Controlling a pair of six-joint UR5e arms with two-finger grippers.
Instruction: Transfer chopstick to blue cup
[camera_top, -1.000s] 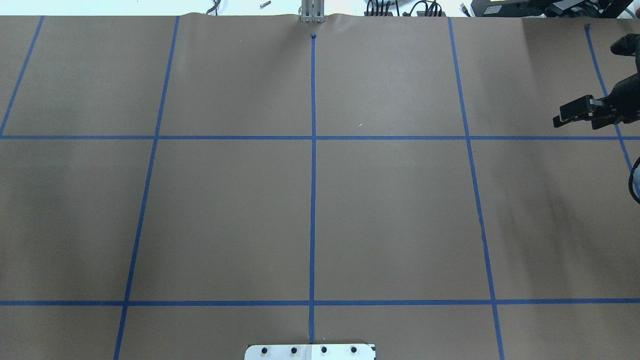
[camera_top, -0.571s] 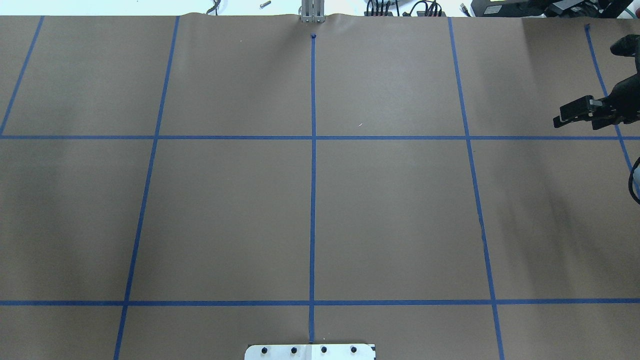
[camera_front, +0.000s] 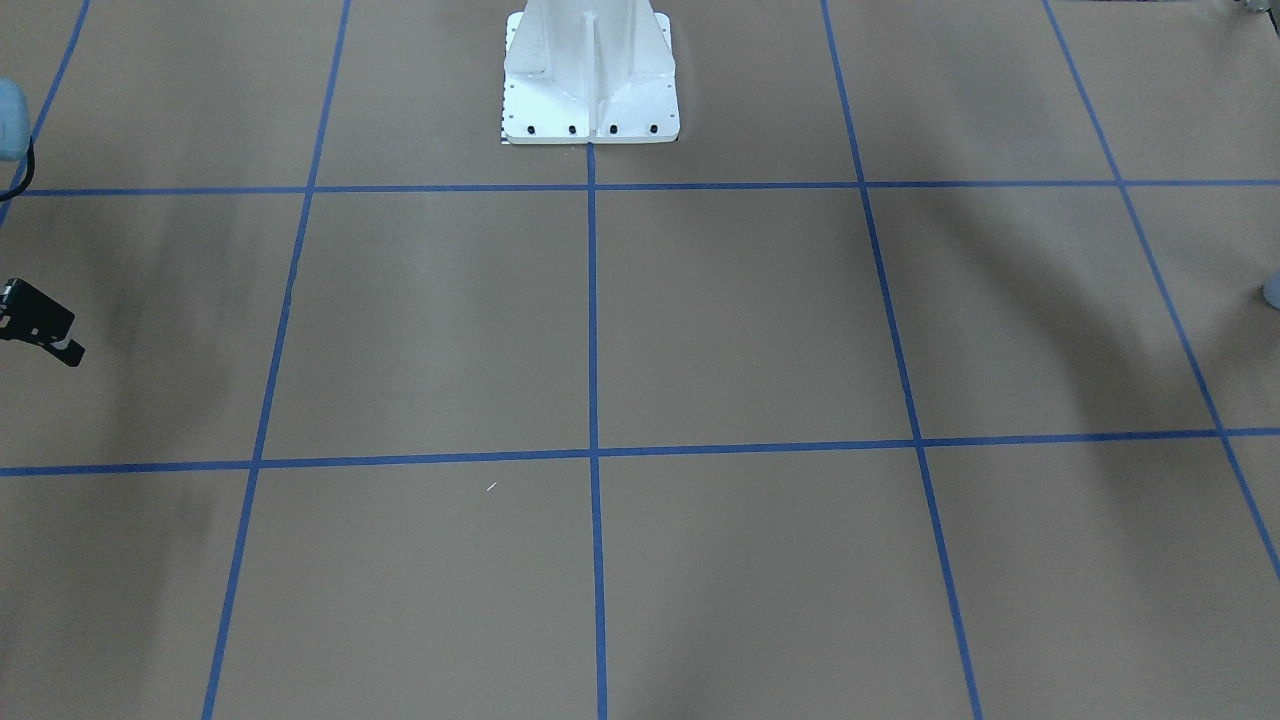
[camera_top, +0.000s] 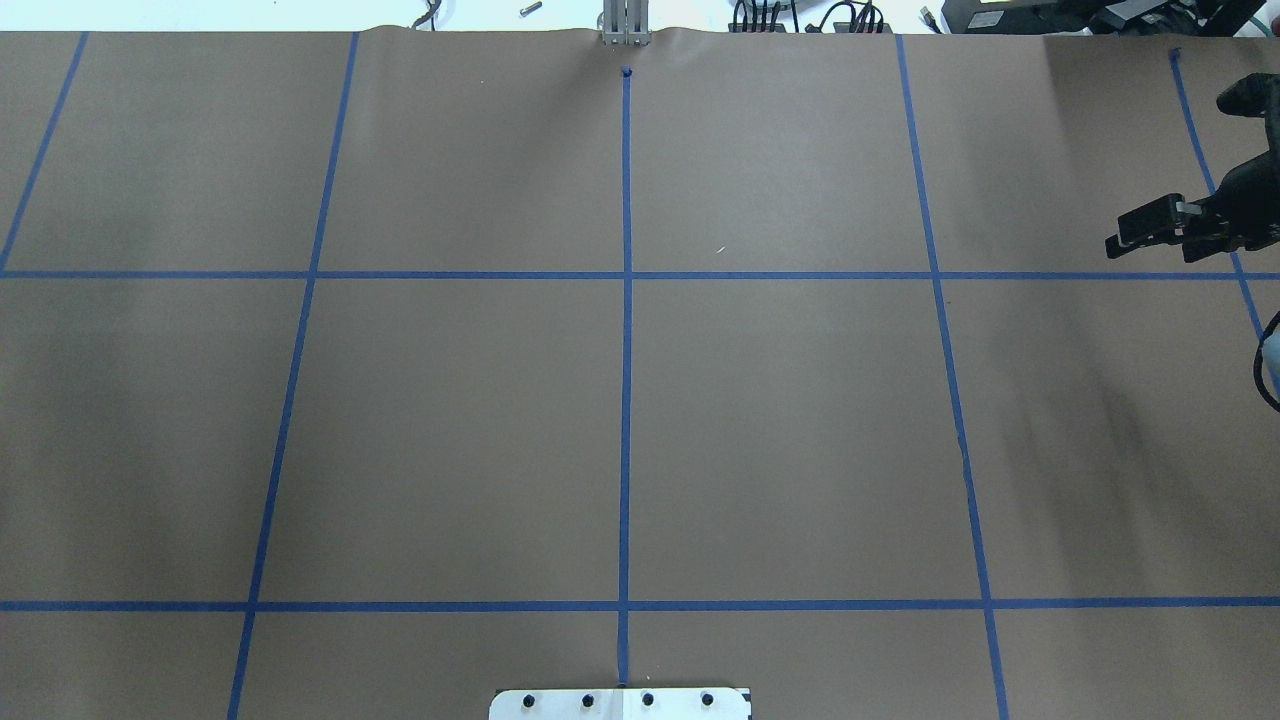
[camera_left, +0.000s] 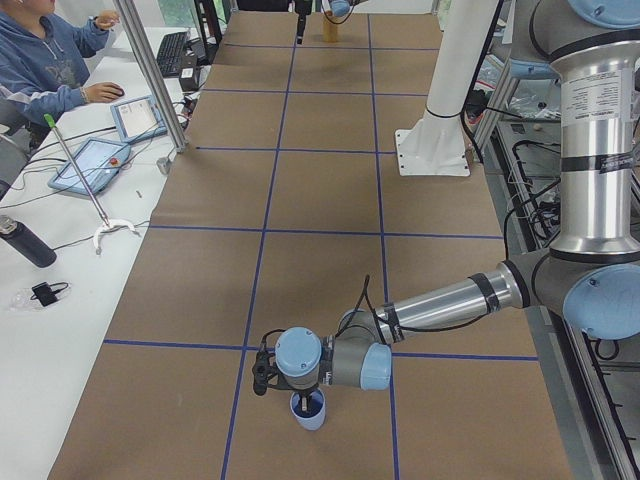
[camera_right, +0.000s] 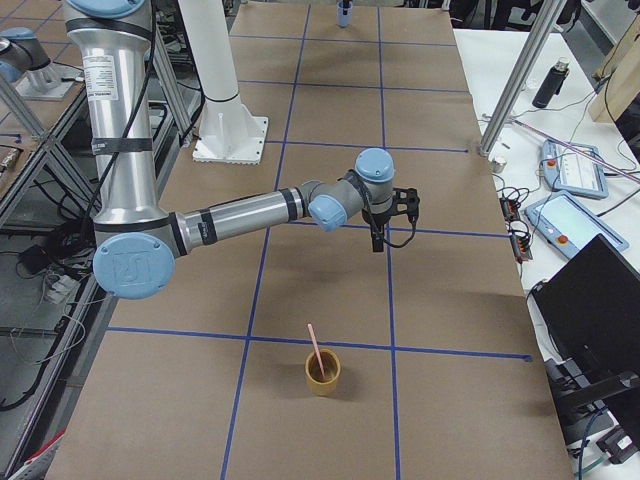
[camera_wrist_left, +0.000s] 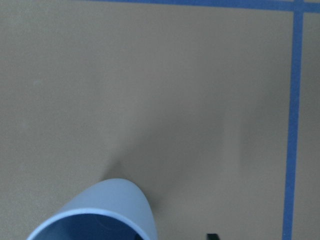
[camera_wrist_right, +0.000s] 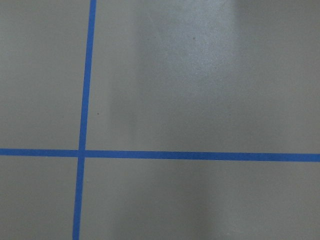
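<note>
chopstick (camera_right: 315, 347) stands in tan cup (camera_right: 322, 376), ungrasped | right gripper (camera_right: 376, 240) hovers well apart | left gripper (camera_left: 302, 395) at blue cup (camera_left: 312, 419), probably steadying it | whether either pincer is spread or pressed together: cannot tell

No writing can be read; the mark on the blue joint cap (camera_right: 133, 268), lower left, is too small.

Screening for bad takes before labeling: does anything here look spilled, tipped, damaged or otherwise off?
Nothing stands out. The chopstick leans inside an upright tan cup at the robot's right end of the table, and the blue cup stands upright under the left arm. Only a tiny pale speck marks the brown paper.
</note>
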